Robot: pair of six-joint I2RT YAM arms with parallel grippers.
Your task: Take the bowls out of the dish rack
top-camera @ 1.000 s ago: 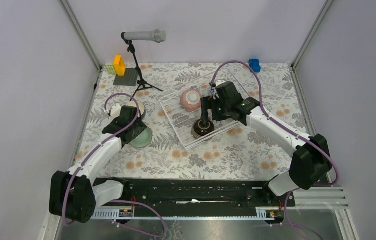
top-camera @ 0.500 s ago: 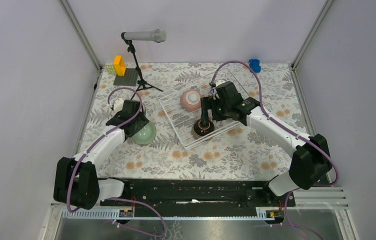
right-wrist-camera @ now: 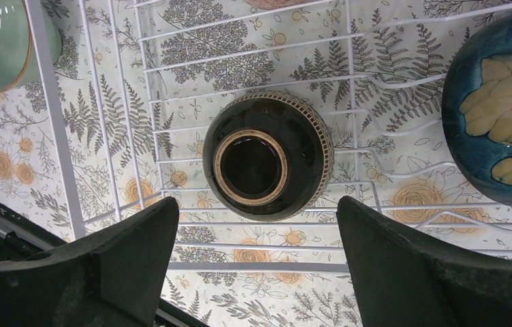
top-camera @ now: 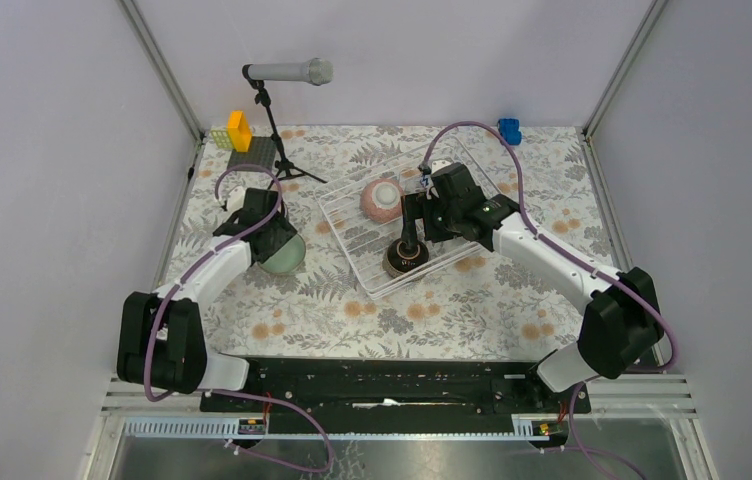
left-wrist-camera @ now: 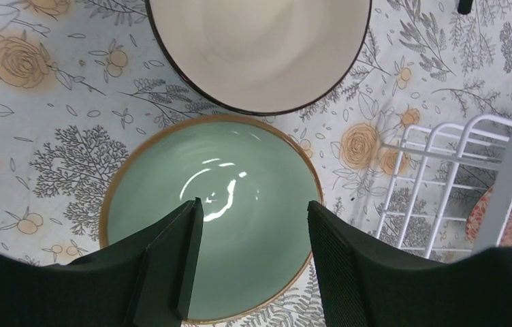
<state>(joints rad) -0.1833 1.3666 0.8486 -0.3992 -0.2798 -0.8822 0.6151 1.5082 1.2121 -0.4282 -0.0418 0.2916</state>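
Observation:
The mint green bowl sits upright on the flowered cloth, left of the dish rack. It also shows in the top view. My left gripper is open just above it, with nothing between the jaws. A white-inside bowl stands right behind it. My right gripper is open above the dark brown bowl, which lies upside down in the rack. A dark teal bowl and a pink bowl are also in the rack.
A microphone on a tripod stand is at the back left. Beside it is a grey baseplate with a yellow block. A blue object lies at the back right corner. Frame posts edge the table.
My left gripper and the mint green bowl under it have shifted away from the near edge, toward the white-inside bowl. The right arm has not moved.

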